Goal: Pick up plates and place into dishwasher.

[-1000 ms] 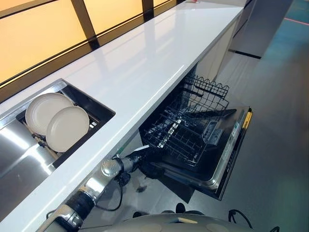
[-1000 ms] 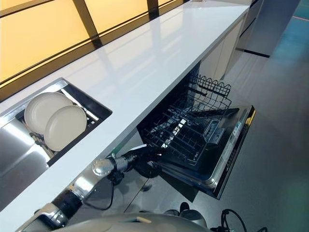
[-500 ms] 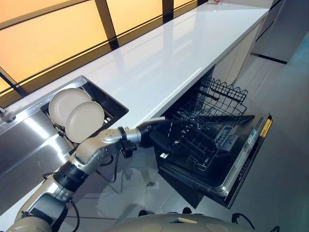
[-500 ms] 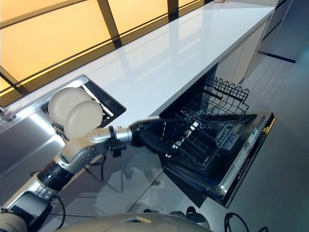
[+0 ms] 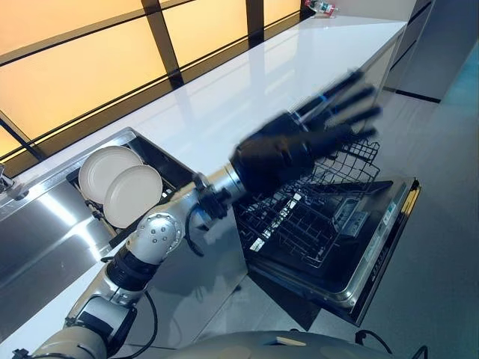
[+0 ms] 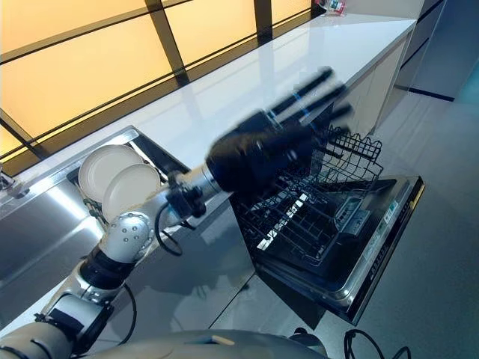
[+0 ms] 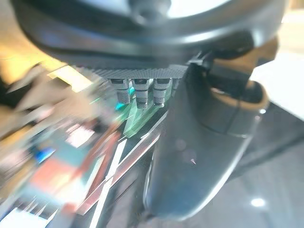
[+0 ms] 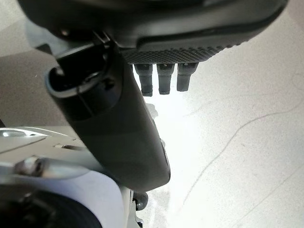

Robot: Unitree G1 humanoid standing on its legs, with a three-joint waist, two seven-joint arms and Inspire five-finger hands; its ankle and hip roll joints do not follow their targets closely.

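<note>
- two plates [image 5: 120, 183] stand on edge in the sink [image 5: 45, 224] at the counter's [image 5: 247, 90] left end, well apart from the fingers [image 5: 340, 101].
- left hand [image 5: 281, 153], below the counter edge a second ago, now raised over the dishwasher rack [image 5: 307, 213].
- fingers straight and spread, holding nothing; right hand [image 8: 128, 128] relaxed, over the floor.

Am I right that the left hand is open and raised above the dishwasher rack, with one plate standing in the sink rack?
Not quite: two plates stand in the sink rack, as the left eye view shows. The left hand is open, raised above the dishwasher rack.
</note>
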